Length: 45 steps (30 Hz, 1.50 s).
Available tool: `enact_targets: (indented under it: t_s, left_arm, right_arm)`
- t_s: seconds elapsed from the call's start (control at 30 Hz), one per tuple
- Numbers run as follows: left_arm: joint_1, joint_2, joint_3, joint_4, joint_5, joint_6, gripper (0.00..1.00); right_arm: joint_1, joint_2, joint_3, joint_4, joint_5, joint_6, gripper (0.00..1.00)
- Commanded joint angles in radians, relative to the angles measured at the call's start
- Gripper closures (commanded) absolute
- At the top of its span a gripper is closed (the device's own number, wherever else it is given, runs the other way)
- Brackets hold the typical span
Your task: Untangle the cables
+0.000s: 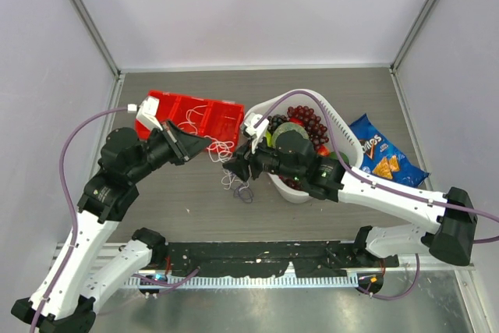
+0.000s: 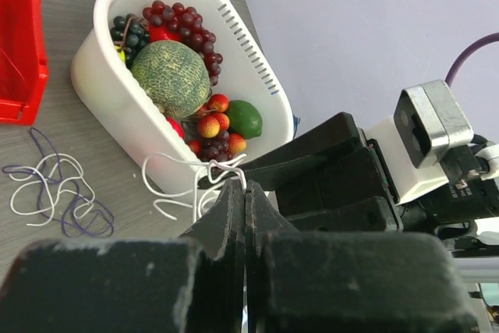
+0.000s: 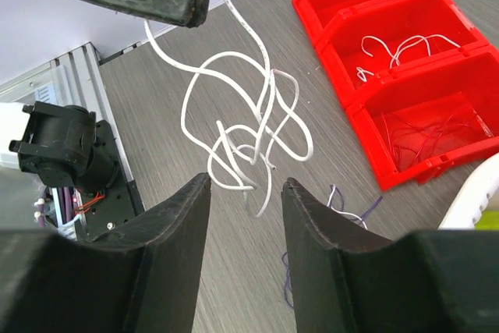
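Left pincer (image 2: 237, 186) pinches a thin, loopy white cable (image 3: 240, 146).

Top view looks down from behind onto the table (image 1: 179, 200); both wrist views, close in, share the white cable (image 3: 234, 76).

Bright, even light casts soft shadows on the table (image 1: 179, 200); the right pincer (image 3: 246, 185) looks dark and slightly blurred.
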Motion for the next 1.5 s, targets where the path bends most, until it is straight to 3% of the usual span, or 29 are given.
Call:
enact_targets:
  t_s: [0.0,0.03,0.07,0.13,0.2,0.3,0.47,0.53,0.6,0.67,0.83,1.0,1.17,1.33,1.47]
  left_arm:
    - [-0.002,0.006,0.029,0.062,0.041,-0.024,1.0]
    - [-0.002,0.009,0.032,0.063,0.047,-0.025,1.0]
    - [-0.002,0.012,0.031,0.065,0.049,-0.029,1.0]
    - [-0.002,0.015,0.029,0.066,0.053,-0.03,1.0]
    - [0.0,0.017,0.028,0.068,0.053,-0.029,0.98]
    - [-0.002,0.017,0.032,0.073,0.053,-0.021,0.76]
    - [-0.002,-0.004,0.034,0.086,0.05,0.03,0.19]
    - [0.001,-0.027,0.031,0.077,0.026,0.083,0.09]
    - [0.0,-0.064,0.0,0.068,-0.028,0.111,0.07]
    - [-0.002,-0.098,-0.052,0.068,-0.077,0.091,0.19]
    - [-0.002,-0.173,-0.277,0.256,0.016,-0.048,0.26]
    - [-0.002,-0.175,-0.523,0.803,0.154,-0.275,0.14]
    - [-0.002,-0.077,-0.575,1.15,0.266,-0.42,0.08]
    - [-0.015,0.0,-0.575,1.381,0.332,-0.516,0.04]
    - [-0.058,0.044,-0.549,1.393,0.342,-0.504,0.03]
  right_arm:
    - [-0.002,0.008,0.003,0.086,0.022,-0.018,0.62]
    - [-0.002,0.01,0.004,0.091,0.017,-0.015,0.68]
    - [-0.002,0.011,0.006,0.097,0.017,-0.007,0.82]
    - [-0.002,0.007,0.003,0.109,0.02,0.005,0.99]
    - [-0.002,-0.002,-0.006,0.117,0.02,0.025,0.99]
    - [-0.008,-0.041,-0.045,0.167,-0.006,0.079,0.99]
    - [-0.092,-0.128,-0.176,0.355,-0.192,0.275,0.99]
    - [-0.153,-0.15,-0.23,0.458,-0.298,0.379,0.99]
    - [-0.213,-0.159,-0.275,0.581,-0.438,0.489,0.99]
    - [-0.247,-0.16,-0.292,0.682,-0.539,0.588,0.99]
    - [-0.272,-0.17,-0.339,0.922,-0.695,0.798,0.99]
    - [-0.273,-0.142,-0.368,1.239,-0.78,1.015,0.99]
    - [-0.273,-0.108,-0.384,1.333,-0.802,1.08,0.99]
    - [-0.275,-0.096,-0.391,1.354,-0.791,1.093,0.99]
    - [-0.273,-0.073,-0.379,1.379,-0.793,1.113,0.99]
